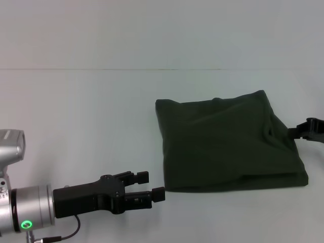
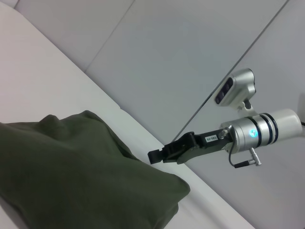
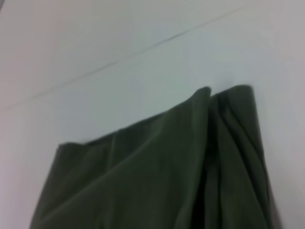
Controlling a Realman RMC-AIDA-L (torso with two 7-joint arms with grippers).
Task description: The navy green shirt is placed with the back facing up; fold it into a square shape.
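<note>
Shirt (image 1: 228, 142) folded into a rough square, lying right of centre on the table (image 1: 76, 111). Left hand (image 1: 152, 186), fully open and empty, just beside its near-left corner. Right hand (image 1: 310, 129) at the shirt's right edge; it is closed, most likely on the cloth.

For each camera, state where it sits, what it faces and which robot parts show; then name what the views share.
Head view: on the robot's head, looking down at the shirt on the table; left gripper near, right gripper at the edge.
Left wrist view: faces the shirt and right gripper.
Right wrist view: faces the shirt; no robot parts.
All share the shirt.
</note>
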